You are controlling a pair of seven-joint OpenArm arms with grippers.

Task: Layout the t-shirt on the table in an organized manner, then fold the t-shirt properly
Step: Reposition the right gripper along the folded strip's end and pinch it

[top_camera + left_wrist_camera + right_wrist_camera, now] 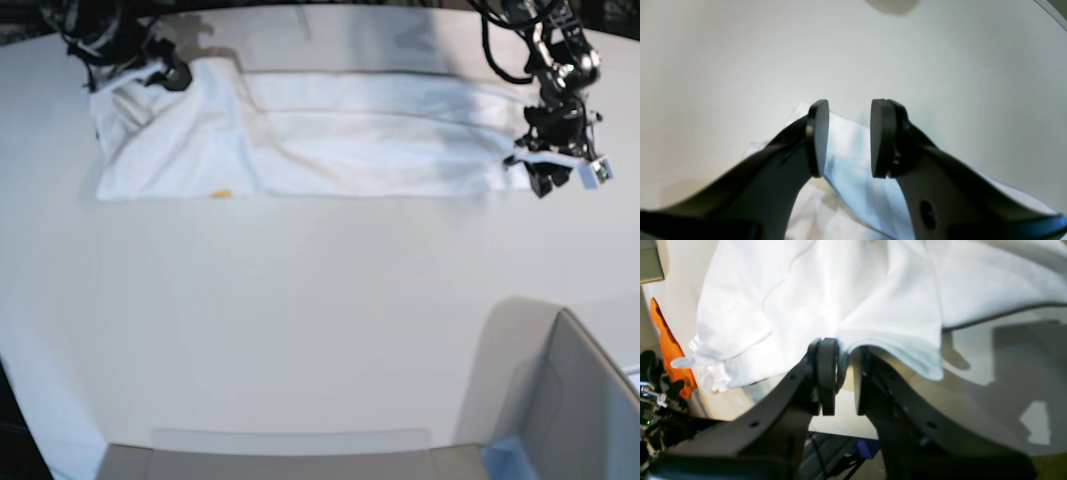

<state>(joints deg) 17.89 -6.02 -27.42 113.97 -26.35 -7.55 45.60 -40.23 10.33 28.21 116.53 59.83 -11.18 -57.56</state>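
The white t-shirt (pixel 330 140) lies as a long, creased band across the far side of the white table (pixel 300 330). A small orange spot of its print shows at its near edge. My right gripper (pixel 165 75) is at the shirt's left end in the base view. In the right wrist view, my right gripper (pixel 843 346) is part open at a hem of the t-shirt (pixel 840 300), not yet shut on it. My left gripper (pixel 545 180) is at the shirt's right end. The left gripper (pixel 850 103) is open, with the t-shirt (pixel 853 173) lying under it on the table (pixel 740 66).
A grey box (pixel 570 400) with a blue corner (pixel 505 455) stands at the table's near right. An orange part (pixel 666 340) and cables sit beside the right arm. The table's curved edge (pixel 1052 11) runs past the left gripper.
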